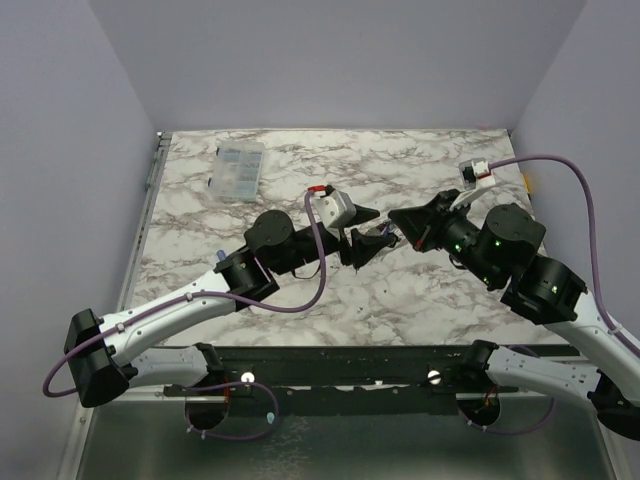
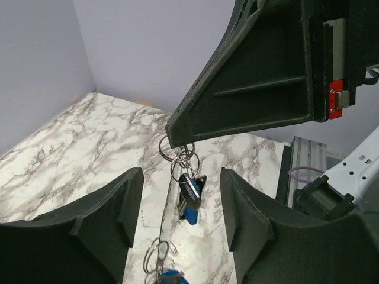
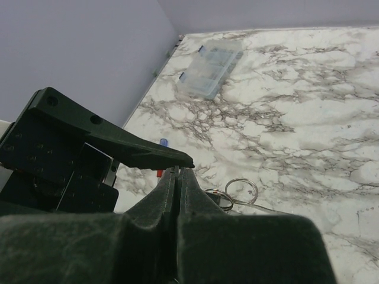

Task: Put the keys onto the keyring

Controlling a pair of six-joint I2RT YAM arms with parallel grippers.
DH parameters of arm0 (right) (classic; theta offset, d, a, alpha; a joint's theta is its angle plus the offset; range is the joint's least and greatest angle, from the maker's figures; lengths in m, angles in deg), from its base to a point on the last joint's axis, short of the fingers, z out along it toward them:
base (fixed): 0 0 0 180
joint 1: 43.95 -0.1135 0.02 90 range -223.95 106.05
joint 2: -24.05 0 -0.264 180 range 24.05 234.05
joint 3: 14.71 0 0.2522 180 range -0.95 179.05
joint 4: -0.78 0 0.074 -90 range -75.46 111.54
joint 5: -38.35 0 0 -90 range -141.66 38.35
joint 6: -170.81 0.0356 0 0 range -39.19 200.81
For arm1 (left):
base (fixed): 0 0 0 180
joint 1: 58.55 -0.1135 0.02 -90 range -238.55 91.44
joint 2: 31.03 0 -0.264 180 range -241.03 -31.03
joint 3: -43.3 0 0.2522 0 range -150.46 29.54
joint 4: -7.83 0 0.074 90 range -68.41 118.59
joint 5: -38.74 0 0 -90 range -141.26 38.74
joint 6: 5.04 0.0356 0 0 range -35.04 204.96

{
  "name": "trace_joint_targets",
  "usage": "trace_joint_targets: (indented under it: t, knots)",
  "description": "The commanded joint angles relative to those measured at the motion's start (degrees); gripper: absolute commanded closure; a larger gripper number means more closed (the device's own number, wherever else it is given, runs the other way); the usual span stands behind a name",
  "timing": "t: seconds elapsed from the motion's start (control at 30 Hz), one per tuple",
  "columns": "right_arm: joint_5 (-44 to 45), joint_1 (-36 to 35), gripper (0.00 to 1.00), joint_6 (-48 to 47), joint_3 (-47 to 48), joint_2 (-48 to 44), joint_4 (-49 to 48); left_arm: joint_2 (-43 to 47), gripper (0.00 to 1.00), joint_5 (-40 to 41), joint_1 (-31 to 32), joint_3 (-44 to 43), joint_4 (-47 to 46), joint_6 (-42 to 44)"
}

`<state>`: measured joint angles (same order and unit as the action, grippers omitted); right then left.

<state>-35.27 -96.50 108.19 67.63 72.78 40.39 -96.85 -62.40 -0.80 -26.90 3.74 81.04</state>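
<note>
left gripper (image 2: pixel 180 177): over mid-table, its two fingers spread wide and gripping nothing; the keys hang in the gap and touch neither finger.
lower bunch (image 2: pixel 161 261): at the bottom edge of the left wrist view, more thin wire loops and a blue head. I cannot tell whether it rests on the marble.
keys (image 2: pixel 189 198): tiny, bunched together, with a dark head above and bright blue heads below. They dangle clear of the table, straight under the rings.
keyring (image 2: pixel 170 148): a thin, round, shiny grey metal loop, held in the air above the middle of the table. A second similar loop hangs linked just beneath it and carries the keys.
right gripper (image 3: pixel 179 173): fingers pressed together, pinching the top of the keyring at their very tip, almost nose to nose with the left gripper.
table (image 1: pixel 420 300): white marble pattern with grey veins.
compartment box (image 1: pixel 238 168): clear plastic, lying flat near the far left corner, well apart from both grippers.
</note>
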Motion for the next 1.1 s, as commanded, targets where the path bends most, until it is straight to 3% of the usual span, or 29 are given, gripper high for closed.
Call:
trace_joint_targets:
  t: [0.0,0.4,0.67,1.03,1.07]
  knots:
    - [-1.18,-0.18,0.99,-0.15,1.53,-0.26,-1.41,-0.67,0.42,1.07,-0.1,-0.1,-2.82,0.45]
    - [-1.62,-0.18,0.99,0.1,2.59,0.25,-1.99,-3.83,0.56,1.88,-0.04,1.3,-6.34,0.83]
    - [-1.44,-0.18,0.99,0.05,2.89,0.48,-1.86,-4.42,1.0,2.87,-0.06,2.85,-9.99,1.01]
    - [-0.94,-0.18,0.99,0.31,3.12,0.96,-1.68,-3.06,1.0,2.19,-0.04,5.31,-11.42,1.5]
    - [-0.98,-0.18,0.99,0.35,3.14,1.05,-1.68,-2.98,0.94,1.35,-0.06,5.33,-11.34,1.42]
